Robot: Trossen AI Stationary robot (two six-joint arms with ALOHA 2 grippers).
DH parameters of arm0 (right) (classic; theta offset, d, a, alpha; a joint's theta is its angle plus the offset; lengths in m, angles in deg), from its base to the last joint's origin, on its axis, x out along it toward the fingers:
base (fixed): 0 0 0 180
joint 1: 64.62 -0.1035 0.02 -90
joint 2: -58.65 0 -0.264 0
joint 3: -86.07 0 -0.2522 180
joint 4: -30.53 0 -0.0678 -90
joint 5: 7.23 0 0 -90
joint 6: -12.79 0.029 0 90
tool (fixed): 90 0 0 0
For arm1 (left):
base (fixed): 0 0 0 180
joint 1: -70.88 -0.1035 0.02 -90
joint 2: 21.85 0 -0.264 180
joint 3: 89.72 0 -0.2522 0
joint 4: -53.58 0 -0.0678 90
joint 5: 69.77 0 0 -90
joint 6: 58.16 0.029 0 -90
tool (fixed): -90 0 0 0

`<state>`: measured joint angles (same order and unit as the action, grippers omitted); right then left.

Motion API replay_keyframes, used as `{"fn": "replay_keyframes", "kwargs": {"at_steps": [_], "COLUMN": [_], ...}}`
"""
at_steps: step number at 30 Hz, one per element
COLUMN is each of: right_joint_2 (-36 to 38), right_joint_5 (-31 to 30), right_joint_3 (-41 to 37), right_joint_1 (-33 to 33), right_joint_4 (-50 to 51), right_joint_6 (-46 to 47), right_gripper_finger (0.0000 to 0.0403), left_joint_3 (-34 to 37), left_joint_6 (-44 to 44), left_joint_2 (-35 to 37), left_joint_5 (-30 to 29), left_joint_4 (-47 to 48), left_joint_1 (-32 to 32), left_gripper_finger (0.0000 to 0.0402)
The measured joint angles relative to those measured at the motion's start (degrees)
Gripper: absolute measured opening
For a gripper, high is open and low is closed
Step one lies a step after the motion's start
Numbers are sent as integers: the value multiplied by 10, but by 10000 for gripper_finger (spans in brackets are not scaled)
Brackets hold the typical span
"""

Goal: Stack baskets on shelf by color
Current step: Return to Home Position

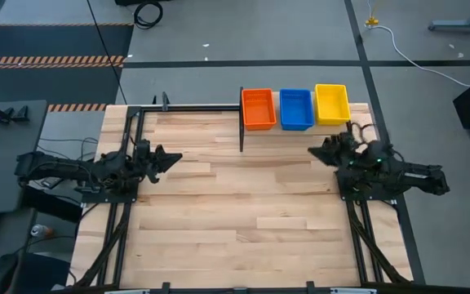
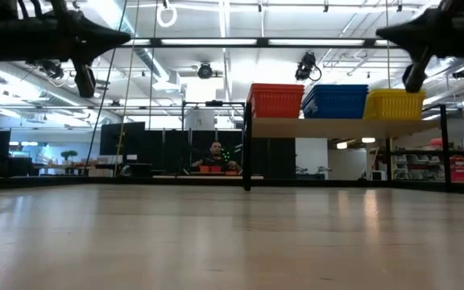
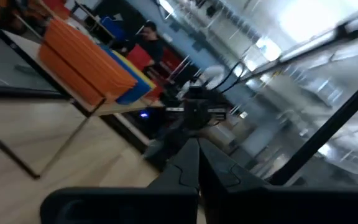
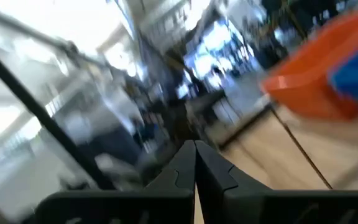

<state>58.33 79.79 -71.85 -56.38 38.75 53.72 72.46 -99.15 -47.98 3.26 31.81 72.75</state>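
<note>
An orange basket stack [image 1: 258, 109], a blue basket stack [image 1: 295, 109] and a yellow basket stack [image 1: 332, 104] stand side by side on the raised light-wood shelf [image 2: 329, 127] at the table's far edge; how many baskets each stack holds does not show. In the low view they are the orange [image 2: 276, 100], blue [image 2: 335, 101] and yellow [image 2: 394, 103] stacks. My left gripper [image 1: 175, 157] is shut and empty above the table's left side. My right gripper [image 1: 313, 153] is shut and empty above the right side, near the yellow stack.
A black metal frame [image 1: 194, 105] runs along the table's far edge, with a post [image 1: 241, 122] at the shelf's left end. The wide plank tabletop [image 1: 243, 204] lies between the arms. A person [image 2: 216, 153] sits in the room beyond the table.
</note>
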Motion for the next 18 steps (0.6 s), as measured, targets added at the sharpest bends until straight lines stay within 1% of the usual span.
{"fn": "replay_keyframes", "kwargs": {"at_steps": [2,4,7,9,13,15,18], "right_joint_2": [0,-2,-2,-2,-1,-1,-1], "right_joint_5": [24,44,60,60,26,-2,-37], "right_joint_3": [-14,-23,-34,-36,-35,-35,-35], "right_joint_1": [0,0,0,0,0,0,0], "right_joint_4": [28,44,36,39,33,24,4], "right_joint_6": [-25,-31,-5,-7,-31,-30,-39], "right_gripper_finger": [8,11,15,16,9,6,6], "left_joint_3": [0,0,0,0,0,0,0], "left_joint_6": [42,72,77,96,167,177,171], "left_joint_2": [-1,-1,-1,-1,-1,-1,-1], "left_joint_5": [1,9,39,43,38,22,12], "left_joint_4": [23,43,44,44,53,60,73], "left_joint_1": [0,0,0,0,4,3,2], "left_gripper_finger": [8,18,29,32,21,8,6]}}
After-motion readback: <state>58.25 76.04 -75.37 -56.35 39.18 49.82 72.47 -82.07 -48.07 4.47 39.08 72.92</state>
